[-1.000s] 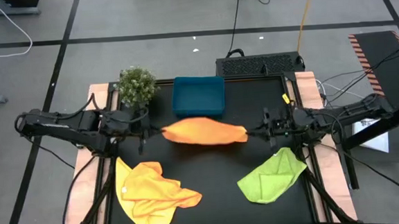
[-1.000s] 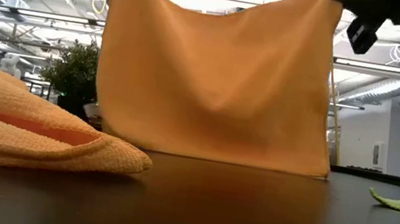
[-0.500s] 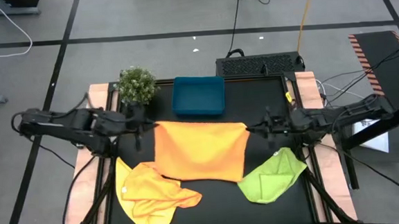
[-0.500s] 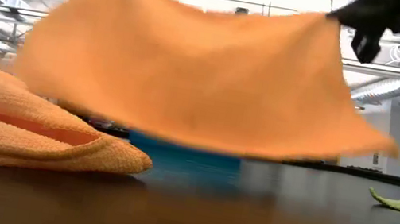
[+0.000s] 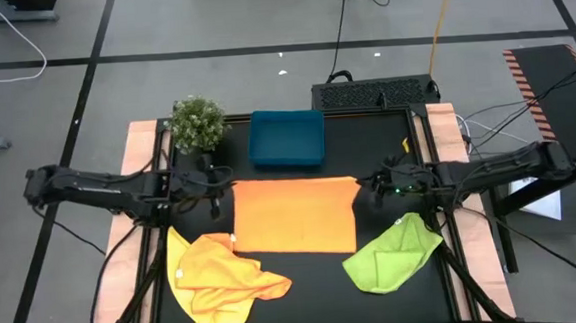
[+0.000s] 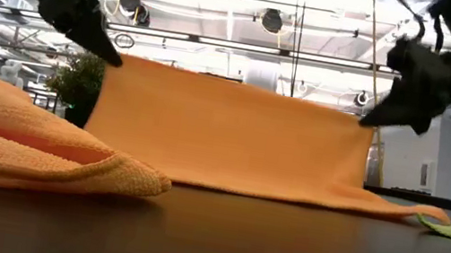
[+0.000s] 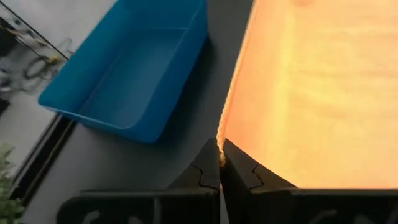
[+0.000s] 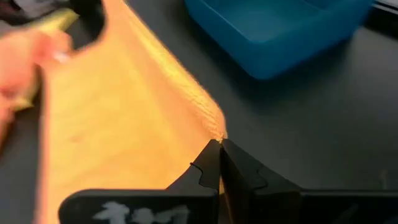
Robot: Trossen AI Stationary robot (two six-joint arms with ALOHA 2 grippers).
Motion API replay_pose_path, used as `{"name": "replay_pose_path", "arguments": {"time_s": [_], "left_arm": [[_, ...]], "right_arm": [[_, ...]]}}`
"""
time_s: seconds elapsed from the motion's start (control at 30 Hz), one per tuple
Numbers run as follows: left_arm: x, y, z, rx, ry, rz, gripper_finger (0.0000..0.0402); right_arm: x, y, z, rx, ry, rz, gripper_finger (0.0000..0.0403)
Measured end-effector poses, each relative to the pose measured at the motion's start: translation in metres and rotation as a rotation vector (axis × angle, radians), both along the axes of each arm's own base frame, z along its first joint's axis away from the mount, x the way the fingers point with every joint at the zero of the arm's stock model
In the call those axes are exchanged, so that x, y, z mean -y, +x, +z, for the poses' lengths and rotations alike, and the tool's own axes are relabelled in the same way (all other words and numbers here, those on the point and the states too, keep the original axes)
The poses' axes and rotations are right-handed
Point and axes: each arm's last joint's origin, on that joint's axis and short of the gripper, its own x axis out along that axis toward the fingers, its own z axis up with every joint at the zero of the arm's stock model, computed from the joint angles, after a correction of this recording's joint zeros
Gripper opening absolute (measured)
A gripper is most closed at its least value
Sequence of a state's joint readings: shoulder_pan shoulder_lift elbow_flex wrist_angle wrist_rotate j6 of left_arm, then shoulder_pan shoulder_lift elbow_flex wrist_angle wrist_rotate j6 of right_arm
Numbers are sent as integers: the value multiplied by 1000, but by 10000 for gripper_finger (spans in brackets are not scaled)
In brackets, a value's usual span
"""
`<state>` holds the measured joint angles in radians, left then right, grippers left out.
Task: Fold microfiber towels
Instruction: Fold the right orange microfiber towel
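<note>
Lowered since earlier, orange towel (image 5: 294,215) lies spread, far corners pinched by closed left gripper (image 5: 222,186) and right gripper (image 5: 367,188); three towels total.

We see a dark table (image 5: 305,281) carrying a blue tray (image 5: 287,138) and a small green plant (image 5: 197,122) along its far edge, an orange towel (image 5: 293,215) mid-table, a crumpled yellow towel (image 5: 215,273) near the front, and a lime green towel (image 5: 392,252) beside it.
</note>
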<state>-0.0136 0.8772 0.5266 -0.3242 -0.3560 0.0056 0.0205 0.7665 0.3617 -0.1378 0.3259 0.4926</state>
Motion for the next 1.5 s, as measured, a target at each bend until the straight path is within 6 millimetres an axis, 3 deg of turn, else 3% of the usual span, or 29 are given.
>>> {"name": "replay_pose_path", "arguments": {"time_s": [0.13,0.3,0.6,0.77,1.23,1.5], "left_arm": [[-1,-1,-11,-23,26,-70,2],[5,-2,-15,-42,48,-105,2],[-7,3,-6,4,208,-88,1],[-11,3,-6,8,181,-107,1],[39,-4,-15,-22,32,-323,1],[59,-19,-52,8,-34,-383,0]], "right_arm": [[1,-3,-11,-16,-28,-1,0],[-8,3,-2,102,-85,112,0],[7,2,-1,40,-225,-24,0],[9,3,0,45,-212,1,0],[-39,1,-2,71,-175,377,0],[-59,-4,-34,89,-77,429,0]]}}
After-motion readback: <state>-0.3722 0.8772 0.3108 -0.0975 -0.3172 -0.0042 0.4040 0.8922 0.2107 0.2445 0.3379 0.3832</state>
